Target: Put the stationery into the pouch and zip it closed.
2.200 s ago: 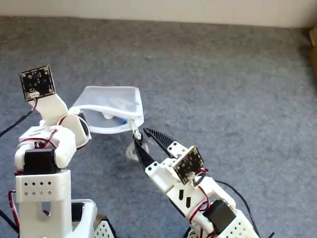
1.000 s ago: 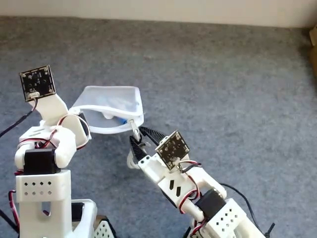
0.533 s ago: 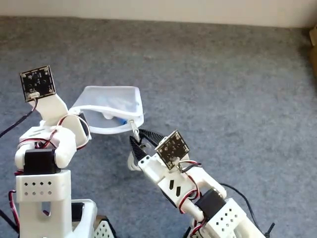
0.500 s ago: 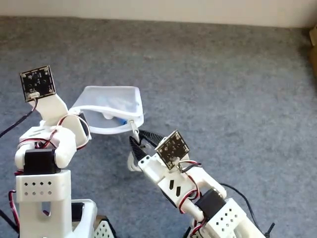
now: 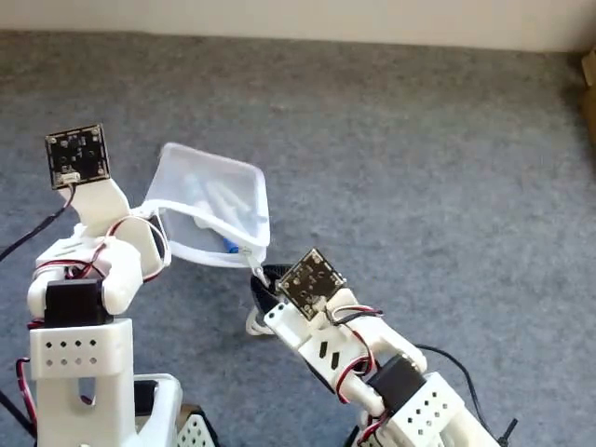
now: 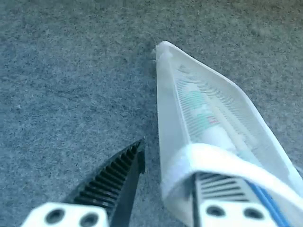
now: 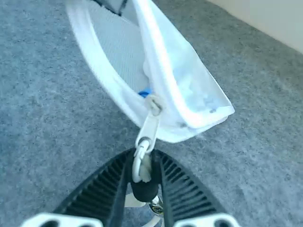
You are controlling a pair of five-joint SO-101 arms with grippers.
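Right gripper (image 7: 142, 165) is clenched on the zipper pull (image 7: 147, 127). The mesh pouch (image 5: 216, 200) is strung between both arms over the grey surface (image 5: 419, 168), with stationery (image 6: 203, 118) inside. Left gripper (image 6: 165, 165) is spread, one finger in its mouth.

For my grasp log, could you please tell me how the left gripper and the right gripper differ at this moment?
The left gripper stands open; the right gripper is shut on the zipper pull. The left gripper has one finger inside the pouch and one outside over the carpet; the right gripper has both fingers outside it. Both engage the same pouch.
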